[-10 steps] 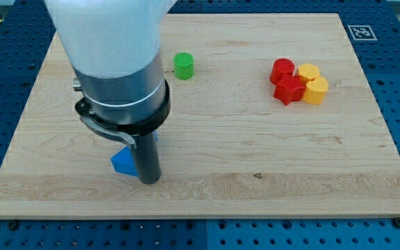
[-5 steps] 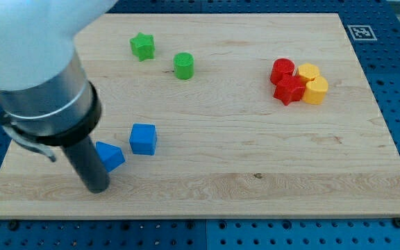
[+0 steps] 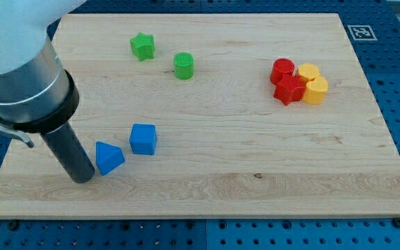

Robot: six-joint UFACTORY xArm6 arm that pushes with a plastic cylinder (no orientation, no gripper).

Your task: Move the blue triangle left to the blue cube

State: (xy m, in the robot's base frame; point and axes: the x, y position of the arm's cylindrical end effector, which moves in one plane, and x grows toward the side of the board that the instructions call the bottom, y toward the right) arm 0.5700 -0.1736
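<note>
Wooden board point(image 3: 255, 173), blue triangle point(image 3: 108, 157)

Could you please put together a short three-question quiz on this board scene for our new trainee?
1. True or false: my tip is at the view's left of the blue triangle.
2. Which block lies nearest the blue triangle? A) green star B) blue cube C) green cylinder
3. How many red and yellow blocks form the cluster at the view's right?

Key:
1. True; the tip is close beside it, and contact cannot be told.
2. B, to the triangle's right.
3. Four: two red, two yellow.
</note>
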